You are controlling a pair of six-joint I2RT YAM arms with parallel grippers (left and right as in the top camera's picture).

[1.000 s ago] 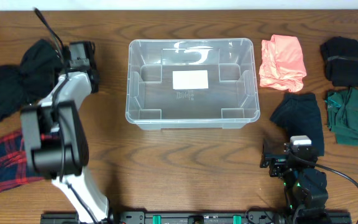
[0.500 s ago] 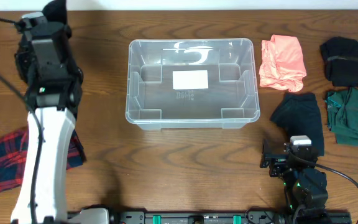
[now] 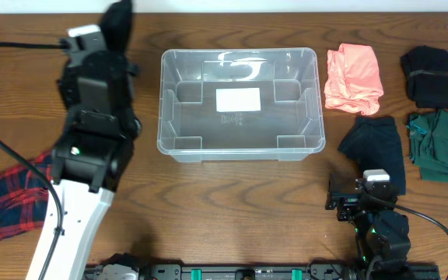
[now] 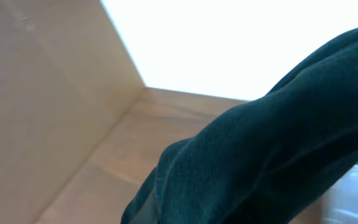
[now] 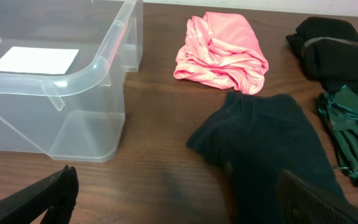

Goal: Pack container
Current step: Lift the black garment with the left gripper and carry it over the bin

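The container (image 3: 238,151), a clear plastic bin with a white label on its base, stands empty at the table's centre; its near corner (image 5: 73,81) shows in the right wrist view. My left gripper (image 3: 104,37) is raised just left of the bin, shut on a black garment (image 3: 119,19). That dark cloth (image 4: 260,155) covers the right and lower part of the left wrist view and hides the fingers. My right gripper (image 5: 179,205) rests low at the front right, open and holding nothing, its fingertips just short of a dark navy garment (image 5: 272,143).
Right of the bin lie a pink garment (image 3: 354,78), a black garment (image 3: 428,74), a green garment (image 3: 439,144) and the navy one (image 3: 373,144). A red plaid cloth (image 3: 6,204) lies at the front left, partly under the left arm.
The left arm has lifted the black garment off the table at the far left and moved it toward the table's far edge. The right arm has not moved.
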